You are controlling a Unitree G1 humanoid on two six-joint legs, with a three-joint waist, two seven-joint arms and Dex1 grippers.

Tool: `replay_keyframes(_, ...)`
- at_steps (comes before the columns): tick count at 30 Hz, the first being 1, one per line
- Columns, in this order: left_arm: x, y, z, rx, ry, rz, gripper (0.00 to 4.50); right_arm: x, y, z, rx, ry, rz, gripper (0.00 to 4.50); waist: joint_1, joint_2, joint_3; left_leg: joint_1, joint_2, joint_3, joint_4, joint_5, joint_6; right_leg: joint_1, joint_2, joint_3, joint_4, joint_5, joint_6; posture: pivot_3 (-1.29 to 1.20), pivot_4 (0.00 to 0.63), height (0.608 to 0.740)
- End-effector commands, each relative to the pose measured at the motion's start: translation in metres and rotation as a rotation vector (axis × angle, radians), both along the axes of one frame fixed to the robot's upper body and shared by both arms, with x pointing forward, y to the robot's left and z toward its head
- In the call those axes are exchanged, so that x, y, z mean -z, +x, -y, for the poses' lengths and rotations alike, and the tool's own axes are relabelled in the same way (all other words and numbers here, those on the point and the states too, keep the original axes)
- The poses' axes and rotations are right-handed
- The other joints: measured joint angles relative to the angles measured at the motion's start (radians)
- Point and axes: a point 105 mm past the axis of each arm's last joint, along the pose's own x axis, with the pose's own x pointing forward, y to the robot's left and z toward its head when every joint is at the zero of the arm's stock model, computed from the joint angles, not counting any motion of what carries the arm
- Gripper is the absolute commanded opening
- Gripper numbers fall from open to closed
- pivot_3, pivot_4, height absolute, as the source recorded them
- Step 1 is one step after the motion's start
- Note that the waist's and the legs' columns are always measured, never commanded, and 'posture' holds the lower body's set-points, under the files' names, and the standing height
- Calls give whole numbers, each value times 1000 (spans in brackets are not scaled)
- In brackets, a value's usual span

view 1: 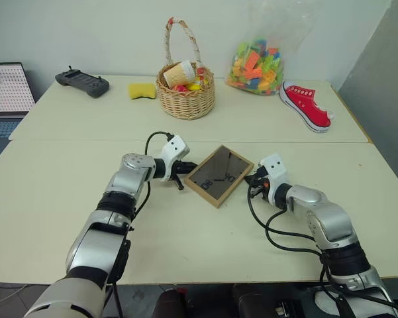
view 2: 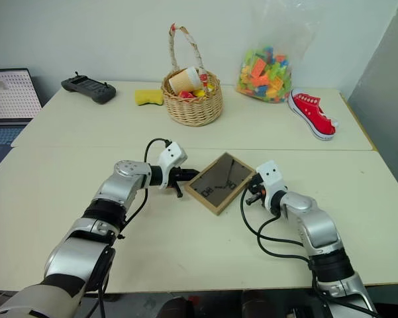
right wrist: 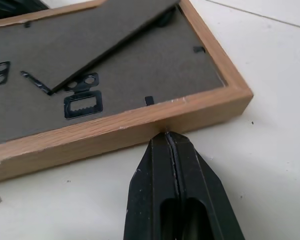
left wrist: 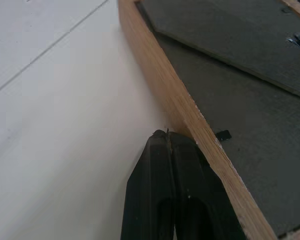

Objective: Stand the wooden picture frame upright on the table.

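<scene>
Lying face-down on desk (view 1: 66, 199), wooden picture frame (view 1: 220, 175) between closed, empty left tool (view 1: 183, 170) and right tool (view 1: 253, 177), tips touching opposite edges; standing not begun.

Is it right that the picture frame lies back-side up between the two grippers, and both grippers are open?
Not quite. The wooden picture frame does lie back-side up between them, but both are shut: the left gripper and right gripper each press closed fingertips against the frame's edge, as both wrist views show.

Both arms reach inward from the lower corners toward the picture's centre. The left tool (view 1: 181, 175) and the right tool (view 1: 252, 179) have their black fingers pressed together.
</scene>
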Motion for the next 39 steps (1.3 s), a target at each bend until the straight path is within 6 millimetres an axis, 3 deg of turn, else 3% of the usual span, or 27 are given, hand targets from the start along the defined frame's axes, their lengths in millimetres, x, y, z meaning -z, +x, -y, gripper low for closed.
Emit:
replay_keyframes(1, -9, -20, 9, 80, -3, 3, 9, -21, 3, -18, -74, 25, 76, 0, 0, 0, 0, 0, 0, 0, 0, 0, -1, 0, 0, 0, 0, 0, 0, 0, 150, 740)
replay_keyframes(10, -13, -65, 6, 60, -13, -49, 9, -20, -17, -49, -279, 59, 45, 0, 0, 0, 0, 0, 0, -3, 0, -1, 1, 0, 0, -2, 0, 0, 0, 0, 150, 740)
replay_keyframes(15, -15, -84, -1, 47, 8, -70, 9, -17, -25, -54, -326, 54, 26, 0, 1, 1, 0, 0, 0, -11, 0, -1, 2, 1, -1, -3, 0, 0, 0, 0, 150, 740)
replay_keyframes(24, 13, -109, -41, -52, 70, -177, 9, -4, -22, -25, -309, -44, 17, 0, 1, 1, 0, 0, -1, -14, 0, -1, 2, 2, -1, -5, 0, -1, -1, 0, 150, 740)
replay_keyframes(29, 18, -112, -64, -135, 80, -237, 9, -3, -21, -9, -290, -69, 12, 0, 2, 1, 0, 0, -1, -14, 0, -1, 2, 3, -1, -6, 0, -1, -2, 0, 150, 740)
replay_keyframes(30, 17, -114, -68, -153, 71, -263, 390, -4, -21, -6, -286, -72, 13, 0, 2, 1, 0, 0, -1, -14, 0, -1, 2, 3, -1, -6, 0, -1, -2, 0, 150, 740)
replay_keyframes(34, 9, -128, -68, -171, -44, -403, 1189, -7, -19, -2, -287, -66, 20, 0, -9, 1, 0, 0, 0, -15, 0, -1, 2, 2, 0, -7, 1, -2, -4, 0, 150, 740)
replay_keyframes(39, -11, -154, -70, -283, -362, -713, 2185, -10, -17, -5, -330, -74, 31, 0, -15, 1, 0, 0, 0, -17, 0, -1, 2, 3, 0, -10, 1, -3, -5, 0, 150, 740)
